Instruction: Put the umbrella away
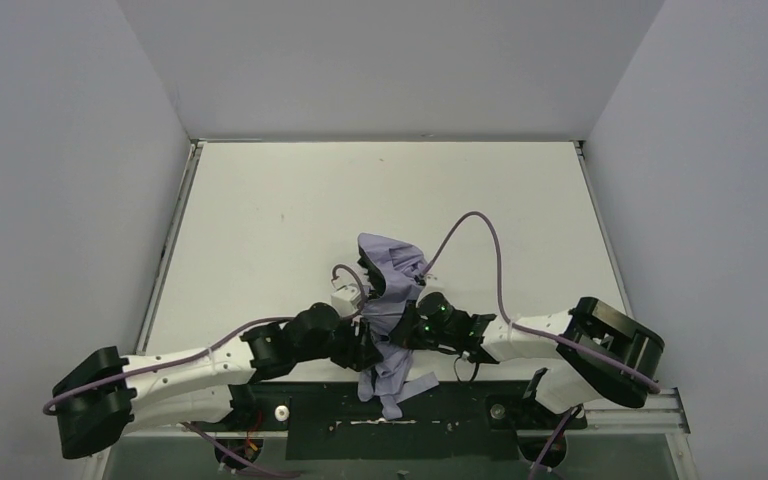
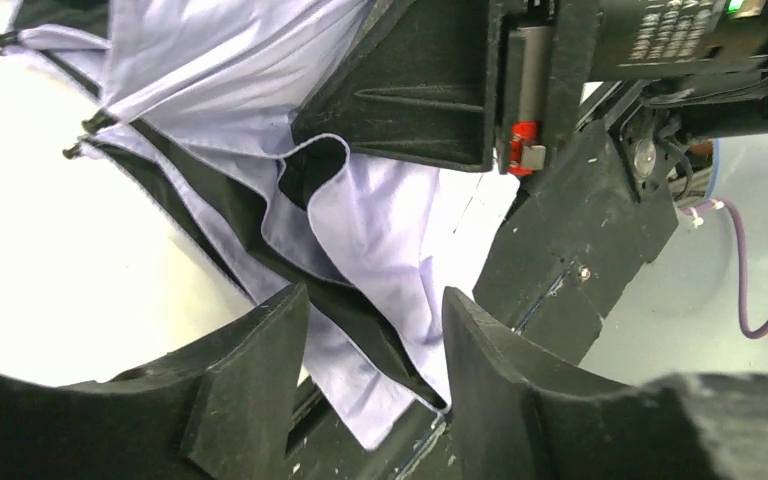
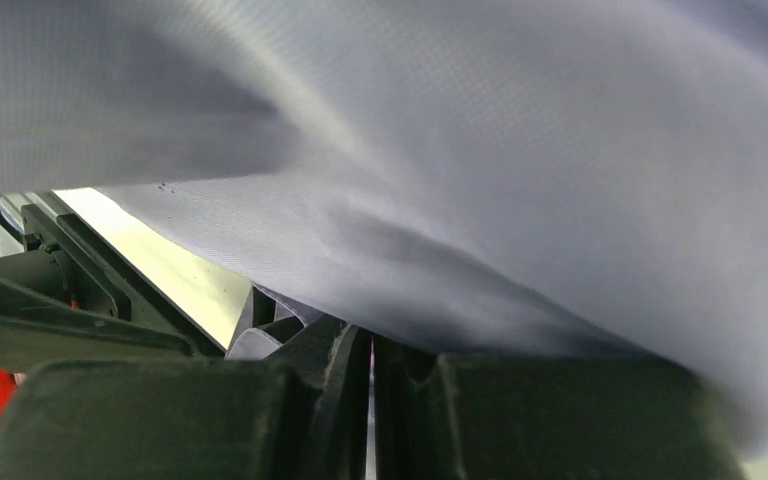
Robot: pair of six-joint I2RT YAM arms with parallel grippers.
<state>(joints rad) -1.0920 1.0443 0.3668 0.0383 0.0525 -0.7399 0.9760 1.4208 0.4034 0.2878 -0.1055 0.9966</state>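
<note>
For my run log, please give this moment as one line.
umbrella: canopy loose, crumpled | left end effector: open, fabric between jaws | right end effector: shut, fabric draped over it

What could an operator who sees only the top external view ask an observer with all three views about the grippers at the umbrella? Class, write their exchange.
Operator: From above I cannot tell: is the left gripper closed?
Observer: No. The left wrist view shows it open, with lavender fabric of the umbrella lying between its jaws.
Operator: And the right gripper?
Observer: The right wrist view shows it shut, with fabric draped over it. Whether it pinches any fabric, I cannot tell.
</note>
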